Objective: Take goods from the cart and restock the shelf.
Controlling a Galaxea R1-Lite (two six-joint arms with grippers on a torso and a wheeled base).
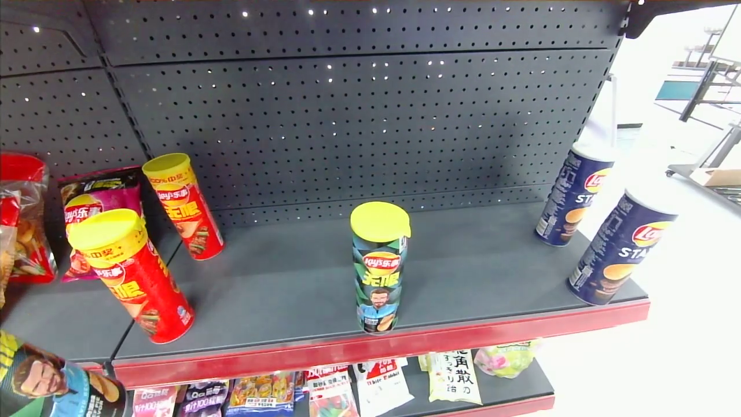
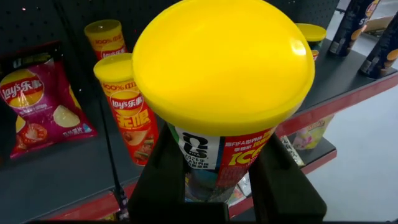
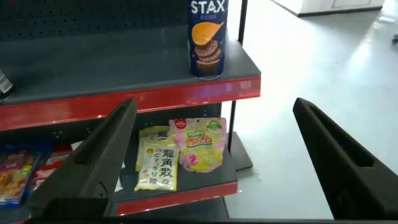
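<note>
Left tool clamped on a can, right tool wide open and empty.
My left tool [image 2: 217,186] pinches the yellow-lidded can [image 2: 224,68] by its body, low before the shelf's [image 1: 463,260] left part. Green can [image 1: 379,266] upright mid-shelf at the front edge, red cans [image 1: 133,278] left, blue cans [image 1: 622,249] right. My right tool [image 3: 214,155] gapes near the shelf's right end.

middle can [image 1: 379,266] stands on the shelf [image 1: 278,289], near its front edge.
</note>
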